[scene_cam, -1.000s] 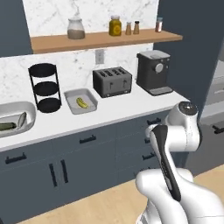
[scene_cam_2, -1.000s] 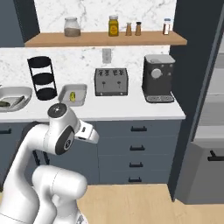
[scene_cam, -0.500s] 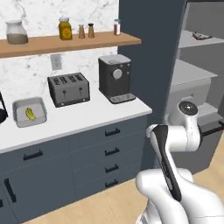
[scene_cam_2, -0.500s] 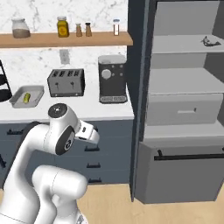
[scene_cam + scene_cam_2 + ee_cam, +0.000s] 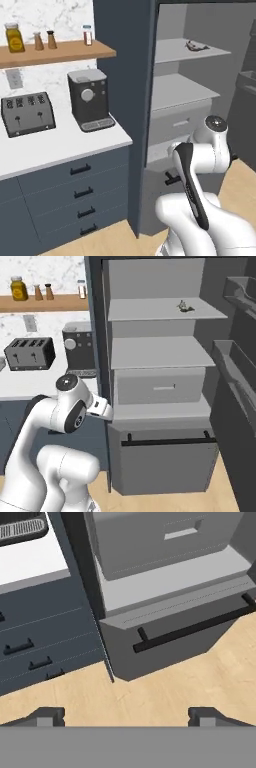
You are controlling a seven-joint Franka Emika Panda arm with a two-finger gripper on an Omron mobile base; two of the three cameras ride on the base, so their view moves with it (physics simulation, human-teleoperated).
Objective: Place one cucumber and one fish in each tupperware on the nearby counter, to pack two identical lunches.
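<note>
Counter (image 5: 30,559) sits up-left of the spread, empty hand (image 5: 127,716) over wood floor (image 5: 165,682).

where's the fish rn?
A small dark item, likely the fish, lies on the open fridge's top shelf, right of the coffee machine.

The white desk (image 5: 65,147) carries a toaster (image 5: 27,113) at left and a black coffee machine (image 5: 90,100) right of it, near the desk's right end.

Your base has driven right: the tupperware has left both base views, and an open fridge (image 5: 165,381) now faces you beside the coffee machine (image 5: 90,100).
</note>
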